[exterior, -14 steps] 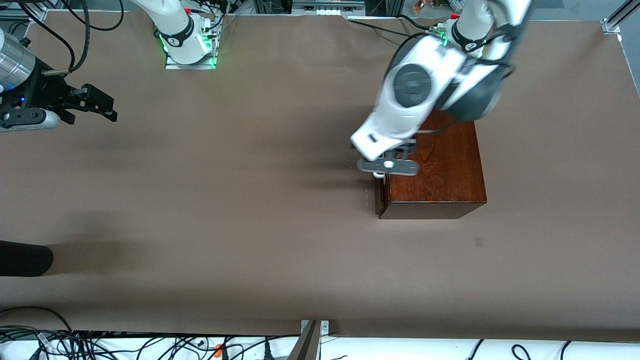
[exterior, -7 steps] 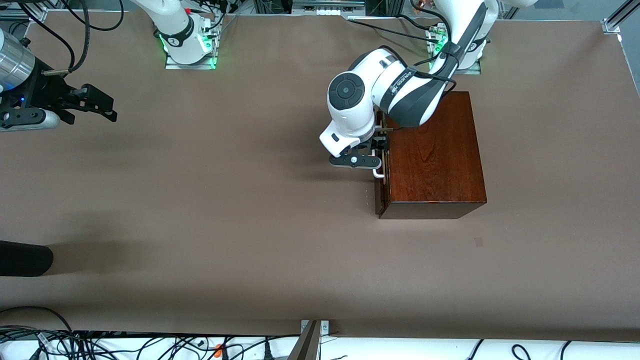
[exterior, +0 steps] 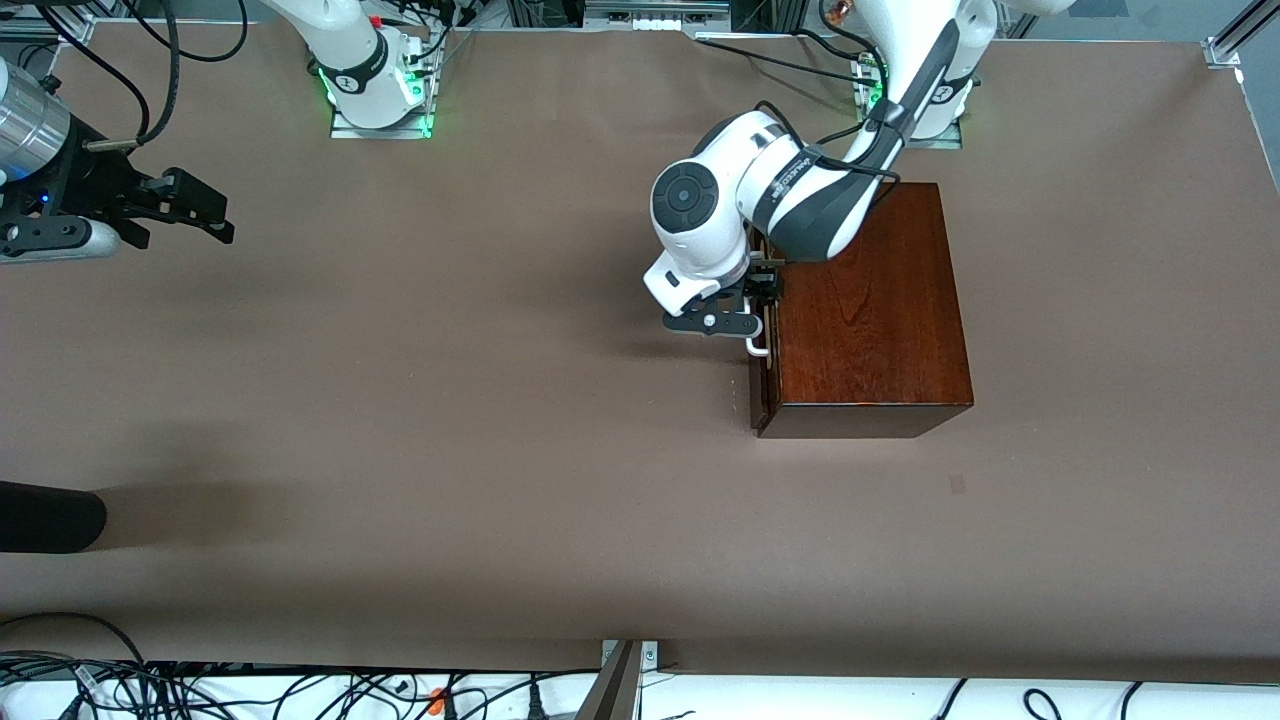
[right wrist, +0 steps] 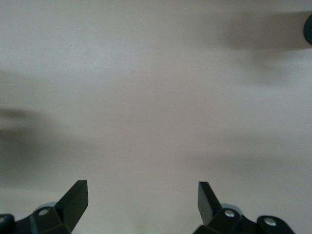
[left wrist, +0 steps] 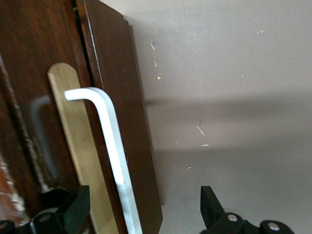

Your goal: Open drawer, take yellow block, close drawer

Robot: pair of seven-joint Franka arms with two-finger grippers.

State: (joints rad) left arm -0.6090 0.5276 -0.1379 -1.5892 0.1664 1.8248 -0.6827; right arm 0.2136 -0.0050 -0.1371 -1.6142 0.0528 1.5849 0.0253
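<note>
Left pincer: my left gripper point(exterior: 752, 318) point(left wrist: 141, 214) sits at the drawer front, fingers spread wide, one finger point(left wrist: 73, 207) against the wood and the other finger point(left wrist: 209, 207) out over the table; the white handle point(exterior: 757, 345) point(left wrist: 109, 156) runs between them, not clamped.
Right pincer: my right gripper point(exterior: 215, 215) point(right wrist: 141, 200) waits over bare table at the right arm's end, fingers wide apart, holding nothing.
Count: two arms, one wooden box point(exterior: 870, 310), one drawer point(exterior: 758, 395) point(left wrist: 117, 97), one handle.
Drawer: its dark front shows a narrow gap from the box and faces the right arm's end of the table.
Yellow block: not visible in any view.
Around: a dark rounded object point(exterior: 45, 517) lies at the table's edge at the right arm's end, nearer the front camera; cables point(exterior: 250, 690) trail below the near edge.
In the way: my left arm's wrist covers part of the box top and the upper drawer front.
Open room: the brown table point(exterior: 450, 400) lies bare in front of the drawer toward the right arm's end.
</note>
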